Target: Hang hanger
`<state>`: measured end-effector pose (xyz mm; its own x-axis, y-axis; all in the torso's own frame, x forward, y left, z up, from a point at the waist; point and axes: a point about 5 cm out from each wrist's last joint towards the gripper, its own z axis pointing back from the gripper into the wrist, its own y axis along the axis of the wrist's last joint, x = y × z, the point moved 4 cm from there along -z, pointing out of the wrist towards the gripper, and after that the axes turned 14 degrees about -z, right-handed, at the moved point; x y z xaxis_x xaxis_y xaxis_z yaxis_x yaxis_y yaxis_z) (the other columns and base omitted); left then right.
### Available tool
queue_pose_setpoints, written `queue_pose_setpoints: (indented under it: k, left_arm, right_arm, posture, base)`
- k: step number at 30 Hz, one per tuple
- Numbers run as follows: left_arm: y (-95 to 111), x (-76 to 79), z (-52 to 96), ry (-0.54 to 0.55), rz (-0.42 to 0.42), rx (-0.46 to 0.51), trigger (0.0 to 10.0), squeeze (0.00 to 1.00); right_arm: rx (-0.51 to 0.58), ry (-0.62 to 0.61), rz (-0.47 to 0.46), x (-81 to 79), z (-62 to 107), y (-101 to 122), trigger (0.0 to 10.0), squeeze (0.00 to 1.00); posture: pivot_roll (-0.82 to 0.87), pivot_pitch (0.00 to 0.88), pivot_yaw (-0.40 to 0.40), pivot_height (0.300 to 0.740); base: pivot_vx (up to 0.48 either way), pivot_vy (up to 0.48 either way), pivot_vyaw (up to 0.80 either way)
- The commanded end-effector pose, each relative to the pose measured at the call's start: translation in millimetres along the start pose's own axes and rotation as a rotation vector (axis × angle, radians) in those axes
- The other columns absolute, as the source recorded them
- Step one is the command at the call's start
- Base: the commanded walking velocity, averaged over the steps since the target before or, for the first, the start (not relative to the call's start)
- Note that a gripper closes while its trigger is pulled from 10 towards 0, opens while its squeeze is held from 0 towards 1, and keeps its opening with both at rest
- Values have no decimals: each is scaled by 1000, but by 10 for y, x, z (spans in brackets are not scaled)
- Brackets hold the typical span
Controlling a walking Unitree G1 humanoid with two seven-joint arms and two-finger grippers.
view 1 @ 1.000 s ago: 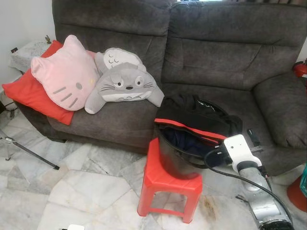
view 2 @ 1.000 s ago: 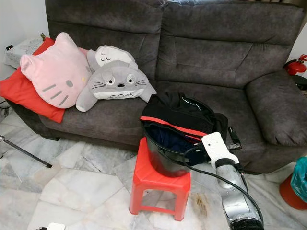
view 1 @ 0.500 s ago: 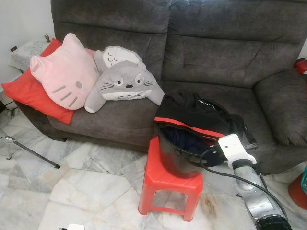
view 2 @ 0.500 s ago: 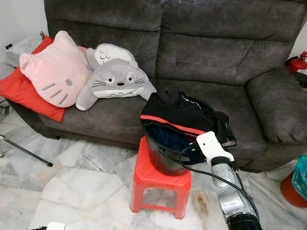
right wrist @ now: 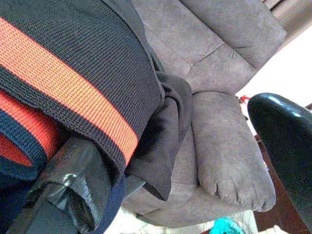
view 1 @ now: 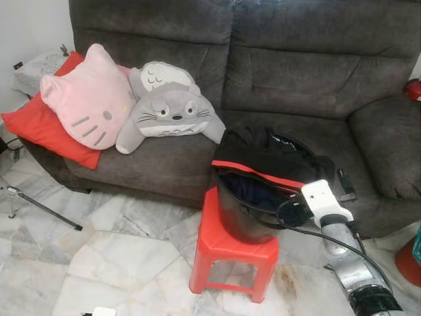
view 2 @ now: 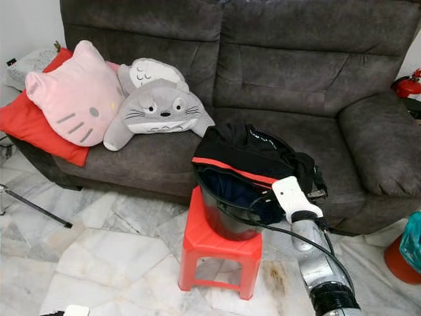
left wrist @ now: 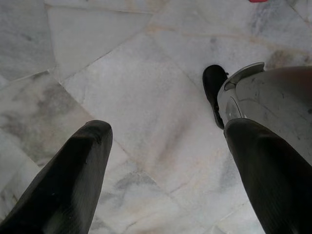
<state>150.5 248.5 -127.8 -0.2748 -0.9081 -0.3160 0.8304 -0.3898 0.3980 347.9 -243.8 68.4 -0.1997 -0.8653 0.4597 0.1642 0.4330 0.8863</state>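
Two hands belong to this robot. The right hand [right wrist: 161, 161] is at the rim of a black bucket [view 1: 245, 220] standing on a red stool [view 1: 231, 253], its fingers [right wrist: 287, 141] spread wide apart; one finger lies under the edge of a black garment with an orange stripe [right wrist: 68, 83] that drapes over the bucket, the other is out in the air toward the sofa arm [right wrist: 229, 161]. Dark blue cloth [view 1: 253, 192] sits inside the bucket just beside that hand. No hanger can be made out among the clothes. Beyond the hand stands a grey sofa [view 1: 296, 72] with a pink cat cushion [view 1: 89, 99], a grey plush [view 1: 172, 117] and a red pillow [view 1: 39, 128] at its far end. The left hand [left wrist: 165, 161] hangs over the marble floor [left wrist: 141, 102], fingers spread and holding nothing.
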Motion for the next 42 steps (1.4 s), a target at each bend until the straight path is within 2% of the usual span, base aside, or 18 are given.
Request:
queue_pose_setpoints:
  k: [1, 2, 18, 24, 26, 29, 30, 31, 32, 35, 42]
  left_arm:
    - [-38, 18, 7, 0, -17, -9, 10000, 0]
    - [-41, 19, 8, 1, -17, -9, 10000, 0]
    - [-72, 35, 15, 1, -14, -13, 10000, 0]
    - [-79, 32, 16, -2, -15, -16, 10000, 0]
    - [-81, 27, 16, -2, -16, -17, 10000, 0]
    - [-81, 24, 16, -2, -16, -17, 10000, 0]
    - [-81, 22, 16, -2, -16, -17, 10000, 0]
    - [-81, 20, 16, -2, -16, -17, 10000, 0]
    - [-81, 18, 16, -2, -18, -18, 10000, 0]
    - [-80, 10, 16, -1, -21, -18, 10000, 0]
    - [-78, 6, 15, -1, -25, -18, 10000, 0]
  right_arm:
    - [4, -14, -7, 33, -36, 19, 3373, 0]
    - [6, -15, -8, 31, -39, 26, 0, 0]
    - [36, 25, -25, -103, -51, 87, 0, 0]
    - [7, 6, -28, -74, -56, 30, 0, 0]
    - [-49, -35, -80, -12, -51, -66, 0, 0]
    - [-76, -52, -118, 9, -46, -112, 0, 0]
    - [-85, -57, -139, 13, -43, -126, 3569, 0]
    - [-90, -60, -154, 15, -41, -133, 3569, 0]
    - [-99, -61, -177, 12, -40, -146, 10000, 0]
    - [-118, -69, -230, 24, -46, -170, 10000, 0]
    - [-115, -64, -248, 14, -53, -155, 10000, 0]
  posture:
    - [-117, 22, -3, 740]
    - [-116, 21, -4, 740]
    - [-114, 17, -9, 740]
    - [-114, 22, -8, 740]
    - [-113, 27, -6, 740]
    - [-112, 29, -5, 740]
    - [-112, 30, -3, 740]
    - [-113, 31, -3, 740]
    - [-113, 31, -2, 740]
    - [-113, 32, 0, 740]
    - [-114, 29, 1, 740]
  base:
    - [0, 0, 0]
    - [0, 0, 0]
    - [0, 0, 0]
    - [0, 0, 0]
    - [0, 0, 0]
    - [0, 0, 0]
    - [0, 0, 0]
    - [0, 0, 0]
    - [0, 0, 0]
    - [0, 0, 0]
    - [0, 0, 0]
